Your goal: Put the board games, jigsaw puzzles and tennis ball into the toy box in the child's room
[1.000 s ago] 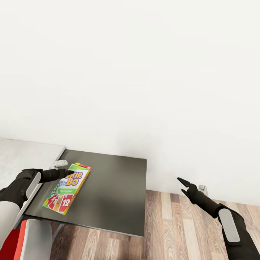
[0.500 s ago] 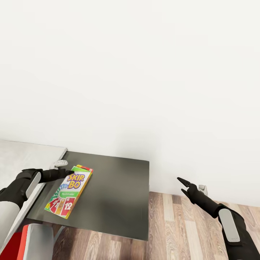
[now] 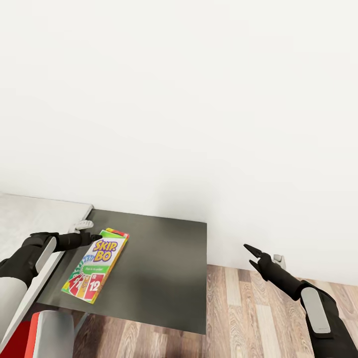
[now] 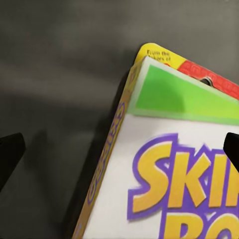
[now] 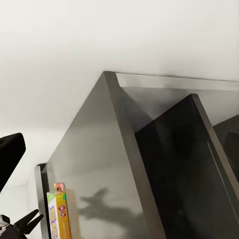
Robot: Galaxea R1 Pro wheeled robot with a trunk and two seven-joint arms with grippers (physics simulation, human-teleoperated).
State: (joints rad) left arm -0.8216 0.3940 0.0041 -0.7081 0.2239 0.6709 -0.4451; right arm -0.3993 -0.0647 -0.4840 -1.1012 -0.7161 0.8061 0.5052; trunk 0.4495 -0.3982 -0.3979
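Hovering over the white and green board game (image 3: 95, 266): left gripper (image 3: 97, 239), fingers parted, nothing held.

Left gripper: jaws spread, black fingertips (image 4: 9, 155) standing at either edge of the wrist view, straddling the box's top corner without visible contact. Left arm: reaches in low from the left, forearm nearly level, tips over the game's far end. Board game: lies flat on the dark grey cabinet top (image 3: 154, 268), near its left edge, beside the pale grey table (image 3: 30, 214). Right gripper (image 3: 251, 255): fingers parted a little, empty, held in air over the wood-plank floor (image 3: 258, 318) to the right of the cabinet. Right arm: bent, forearm angled up toward the white wall (image 3: 199, 99).
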